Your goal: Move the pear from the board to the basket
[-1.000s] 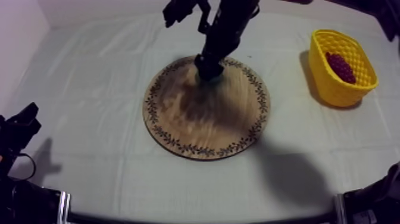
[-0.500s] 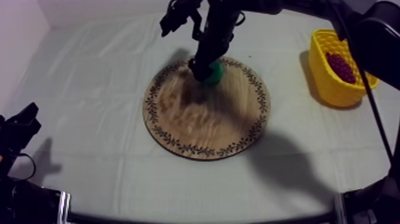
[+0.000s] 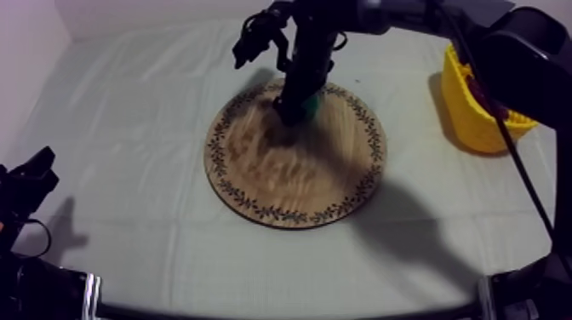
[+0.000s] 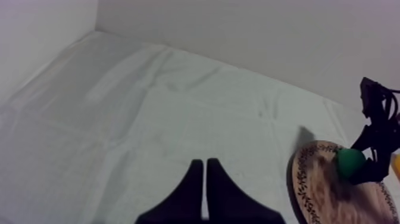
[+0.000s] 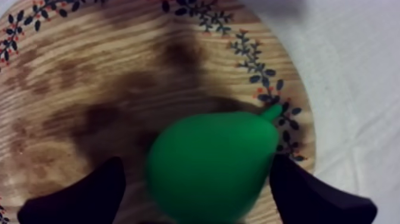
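The green pear (image 3: 311, 104) rests on the far part of the round wooden board (image 3: 295, 183). My right gripper (image 3: 295, 105) comes down on it from the upper right. In the right wrist view the pear (image 5: 208, 170) lies between the two black fingers (image 5: 80, 199). One finger touches its side and a narrow dark gap shows at the other, so the gripper is open around it. The left wrist view shows the pear (image 4: 349, 162) at the board's (image 4: 324, 193) far rim with the right gripper at it. My left gripper (image 3: 30, 174) rests low at the left, fingers (image 4: 193, 184) together.
The yellow basket (image 3: 485, 128) stands at the right of the table, partly behind my right arm. The grey-white cloth stretches wide to the left of the board and in front of it.
My right arm has swung nearer and now hides part of the basket. The gripper has stayed at the pear, and less green shows than half a second ago. The left arm is still.
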Robot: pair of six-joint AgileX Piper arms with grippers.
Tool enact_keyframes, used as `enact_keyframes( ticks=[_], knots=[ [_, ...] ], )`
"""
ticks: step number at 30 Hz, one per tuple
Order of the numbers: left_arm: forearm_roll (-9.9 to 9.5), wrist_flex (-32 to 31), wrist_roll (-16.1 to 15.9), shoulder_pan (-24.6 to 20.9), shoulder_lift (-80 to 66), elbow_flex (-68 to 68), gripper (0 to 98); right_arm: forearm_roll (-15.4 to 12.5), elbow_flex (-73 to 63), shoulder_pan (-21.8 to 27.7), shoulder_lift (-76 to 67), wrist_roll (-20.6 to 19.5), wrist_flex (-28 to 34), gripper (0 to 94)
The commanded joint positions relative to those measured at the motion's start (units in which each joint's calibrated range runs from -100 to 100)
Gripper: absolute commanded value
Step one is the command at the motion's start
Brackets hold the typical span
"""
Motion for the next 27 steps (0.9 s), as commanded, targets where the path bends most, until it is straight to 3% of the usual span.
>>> enact_keyframes(
  ticks=[1,6,9,27],
  knots=[
    [0.00,0.0,0.0,0.0,0.0,0.0,0.1,0.2,-0.1,0.0,0.2,0.0,-0.1,63.1],
    [0.00,0.0,0.0,0.0,0.0,0.0,0.1,0.3,-1.2,0.0,0.8,-0.1,-0.3,40.3],
    [0.00,0.0,0.0,0.0,0.0,0.0,0.1,0.5,-1.5,0.1,0.8,-0.2,-0.5,33.3],
    [0.00,0.0,0.0,0.0,0.0,0.0,0.1,0.9,1.1,2.0,-13.9,0.5,4.1,31.3]
  ],
)
